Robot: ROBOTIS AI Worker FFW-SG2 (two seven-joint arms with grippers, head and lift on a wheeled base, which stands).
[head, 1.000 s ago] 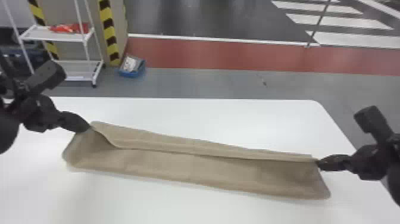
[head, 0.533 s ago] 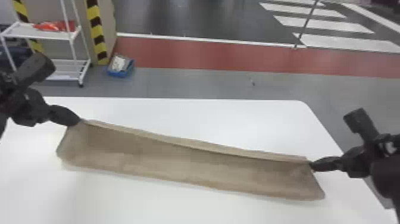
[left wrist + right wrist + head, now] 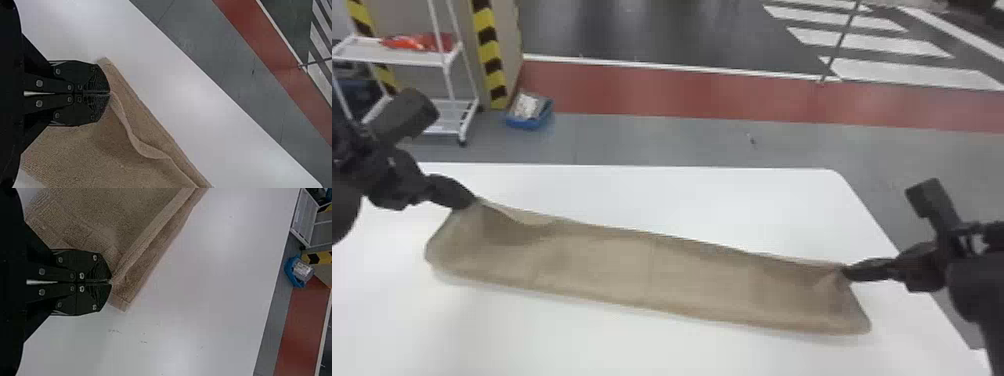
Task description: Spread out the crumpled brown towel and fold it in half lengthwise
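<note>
The brown towel [image 3: 642, 272] lies as a long strip slanting across the white table, its far edge lifted at both ends. At its far left corner my left gripper [image 3: 469, 200] is shut on the edge, and my right gripper [image 3: 847, 270] pinches the far right corner. In the left wrist view the left gripper [image 3: 109, 93] has its fingers together, with the towel [image 3: 152, 133] running off from the tips in a wavy fold. In the right wrist view the right gripper [image 3: 111, 282] is closed on a doubled edge of the towel [image 3: 117, 223].
The white table [image 3: 652, 195] extends beyond the towel on its far and near sides. Past its back edge, on the floor, are a blue bin [image 3: 529, 112] and a white shelf rack [image 3: 422, 57] at the left.
The head view has shifted, moving the scene leftward. The towel's far flap, earlier a wide band along the back, now shows narrower, with more of the near layer visible. Both grippers keep hold.
</note>
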